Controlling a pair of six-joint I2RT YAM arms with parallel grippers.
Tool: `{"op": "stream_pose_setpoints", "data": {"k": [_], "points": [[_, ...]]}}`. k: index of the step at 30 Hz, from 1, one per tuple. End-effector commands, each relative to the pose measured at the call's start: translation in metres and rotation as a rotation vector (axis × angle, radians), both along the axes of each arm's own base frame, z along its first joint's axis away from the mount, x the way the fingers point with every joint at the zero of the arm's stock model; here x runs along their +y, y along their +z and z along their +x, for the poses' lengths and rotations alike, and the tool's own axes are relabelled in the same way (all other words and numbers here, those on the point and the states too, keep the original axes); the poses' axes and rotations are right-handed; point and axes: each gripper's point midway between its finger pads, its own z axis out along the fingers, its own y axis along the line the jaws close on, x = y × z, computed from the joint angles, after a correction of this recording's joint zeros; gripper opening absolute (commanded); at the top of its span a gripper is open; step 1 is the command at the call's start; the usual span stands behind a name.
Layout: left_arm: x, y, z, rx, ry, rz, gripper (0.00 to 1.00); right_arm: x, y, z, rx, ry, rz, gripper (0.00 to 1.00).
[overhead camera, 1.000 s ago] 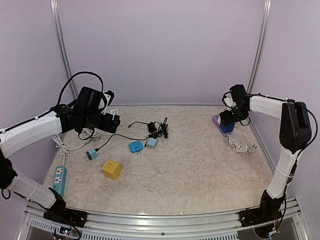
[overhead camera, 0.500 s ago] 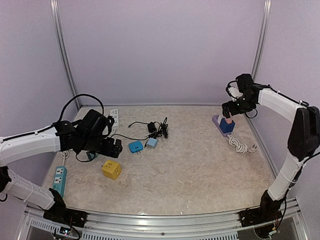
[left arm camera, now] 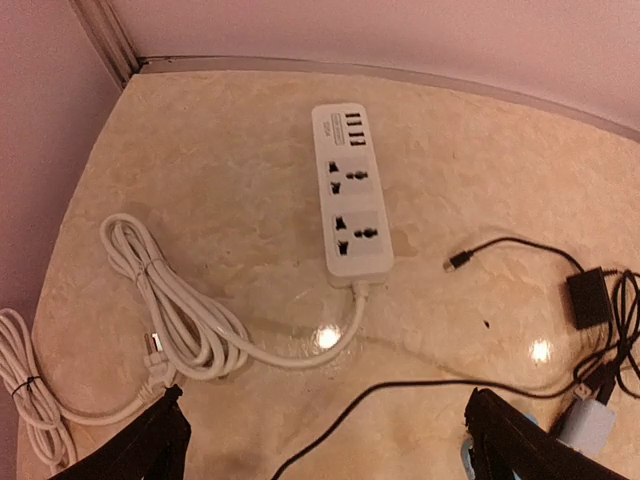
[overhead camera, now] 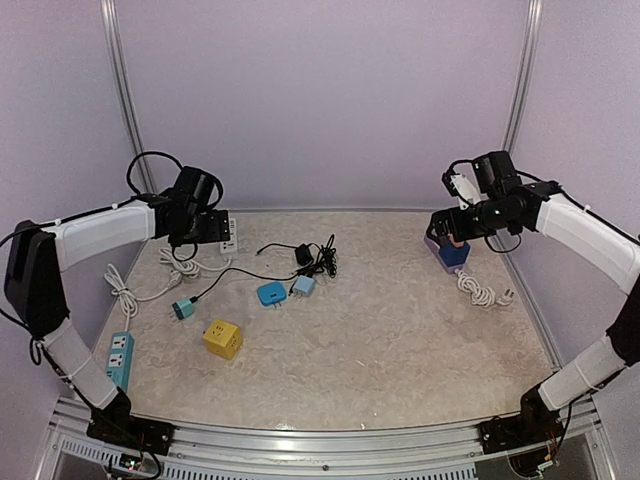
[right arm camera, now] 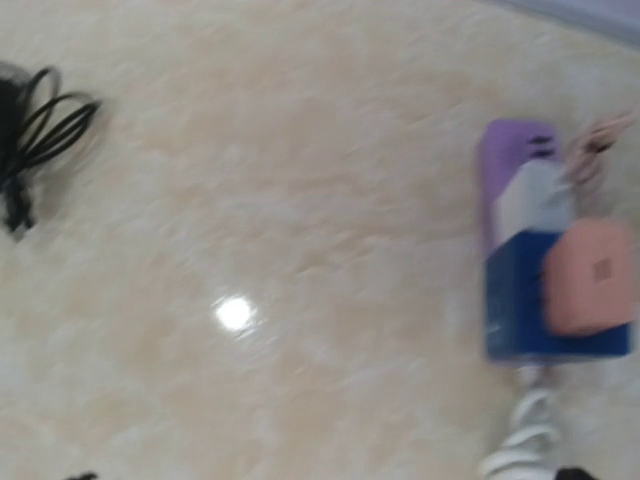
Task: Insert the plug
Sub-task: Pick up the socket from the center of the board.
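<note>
The pink plug sat on the blue end of the purple-and-blue power strip at the far right of the table. Blur prevented judging whether it was fully seated. The right gripper hung above it without contact, its fingers spread wide with nothing between them; only their tips showed at the wrist view's lower edge. The plug lay ahead of the right-hand fingertip, well off the midline. The left gripper, likewise apart and empty, hovered over the white power strip and its coiled cord at far left.
</note>
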Motion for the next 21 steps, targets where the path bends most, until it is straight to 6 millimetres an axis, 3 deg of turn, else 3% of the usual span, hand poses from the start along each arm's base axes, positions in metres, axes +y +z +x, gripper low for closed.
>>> {"op": "stream_pose_setpoints", "data": {"k": [1, 5, 6, 9, 13, 16, 21], "points": [[0.026, -0.019, 0.060, -0.008, 0.128, -0.005, 0.93, 0.013, 0.000, -0.018, 0.013, 0.011, 0.050, 1.00], [0.012, -0.039, 0.107, 0.039, 0.083, -0.029, 0.93, 0.009, -0.001, -0.024, 0.009, 0.004, 0.032, 1.00], [0.014, -0.055, 0.116, 0.075, 0.094, -0.021, 0.93, 0.007, -0.003, -0.024, 0.013, -0.003, 0.022, 1.00], [0.017, -0.078, 0.134, 0.112, 0.110, -0.053, 0.93, 0.006, -0.006, -0.026, 0.020, -0.012, 0.017, 1.00], [0.022, -0.119, 0.142, 0.178, 0.139, -0.125, 0.92, 0.006, -0.013, -0.030, 0.040, -0.019, 0.012, 1.00], [0.020, -0.138, 0.142, 0.218, 0.135, -0.140, 0.90, 0.005, -0.016, -0.032, 0.047, -0.022, 0.015, 1.00], [0.009, -0.147, 0.145, 0.260, 0.068, -0.139, 0.78, 0.009, -0.017, -0.032, 0.046, -0.016, 0.035, 1.00]]}}
